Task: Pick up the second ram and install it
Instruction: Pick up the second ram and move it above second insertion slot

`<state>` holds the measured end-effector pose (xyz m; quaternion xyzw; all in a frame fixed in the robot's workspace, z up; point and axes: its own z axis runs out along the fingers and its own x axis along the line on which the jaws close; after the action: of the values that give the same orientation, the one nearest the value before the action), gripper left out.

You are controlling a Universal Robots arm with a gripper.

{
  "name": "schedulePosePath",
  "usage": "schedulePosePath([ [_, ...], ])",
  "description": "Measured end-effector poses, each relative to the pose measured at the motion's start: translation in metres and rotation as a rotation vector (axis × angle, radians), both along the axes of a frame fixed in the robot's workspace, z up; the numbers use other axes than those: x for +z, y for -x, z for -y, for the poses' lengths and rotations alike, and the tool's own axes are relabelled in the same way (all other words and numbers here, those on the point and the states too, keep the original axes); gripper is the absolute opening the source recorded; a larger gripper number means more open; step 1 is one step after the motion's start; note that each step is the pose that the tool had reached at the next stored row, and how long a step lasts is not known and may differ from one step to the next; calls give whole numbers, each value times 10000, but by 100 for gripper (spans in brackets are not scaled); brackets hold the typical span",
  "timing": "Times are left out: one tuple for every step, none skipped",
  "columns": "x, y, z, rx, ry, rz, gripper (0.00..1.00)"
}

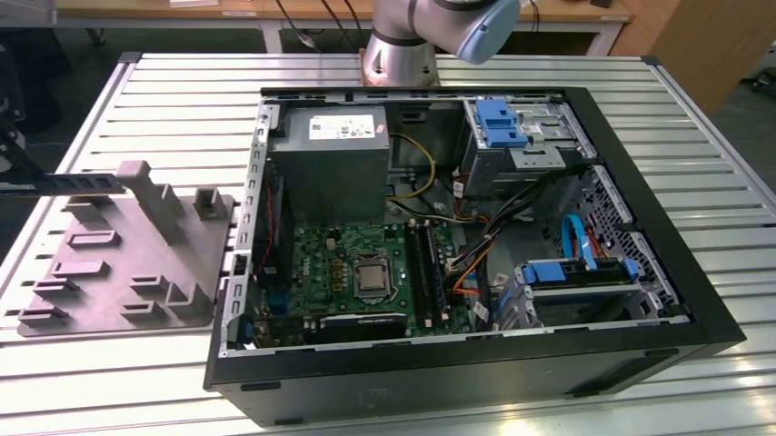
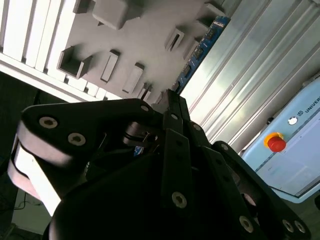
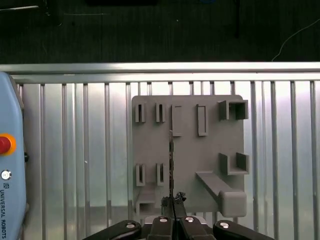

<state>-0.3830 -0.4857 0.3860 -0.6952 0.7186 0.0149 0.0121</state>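
Observation:
My gripper [image 3: 172,204] is shut on one end of the second ram [image 3: 171,165], a thin dark stick seen edge-on over the grey fixture plate [image 3: 210,165]. In the second wrist view the black fingers [image 2: 172,107] pinch the ram's blue-green board [image 2: 205,45], which reaches out towards the plate [image 2: 150,40]. In the exterior view the ram [image 1: 73,183] shows as a dark bar above the plate [image 1: 109,272], coming in from that view's left edge. The open computer case [image 1: 715,318] lies to the exterior view's right, with the motherboard [image 1: 327,263] and its black slot rails [image 1: 419,263].
The fixture plate carries raised blocks and a tall post [image 1: 152,195]. A pale blue control box with a red button [image 3: 4,145] sits on the slatted metal table [image 3: 90,150]. The table's edge rail [image 3: 160,69] runs beyond the plate. Cables and blue drive brackets [image 1: 497,123] fill the case.

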Motion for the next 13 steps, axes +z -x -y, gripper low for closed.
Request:
schedulePosePath([
  [0,-35,0,0,1,-1,11],
  [0,-73,0,0,0,-2,11],
  [0,-110,0,0,-1,-2,11],
  [-1,-148,1,0,-1,-3,11],
  [0,-188,1,1,0,-5,11],
  [0,-229,1,0,0,-6,11],
  [0,-272,1,-1,0,-8,11],
  [0,-319,2,-1,0,-10,11],
  [0,-364,2,0,1,-13,11],
  [0,-409,2,0,0,-15,11],
  [-1,-454,3,1,-1,-17,11],
  [0,-499,3,0,0,-19,11],
  [0,-541,3,-1,1,-22,11],
])
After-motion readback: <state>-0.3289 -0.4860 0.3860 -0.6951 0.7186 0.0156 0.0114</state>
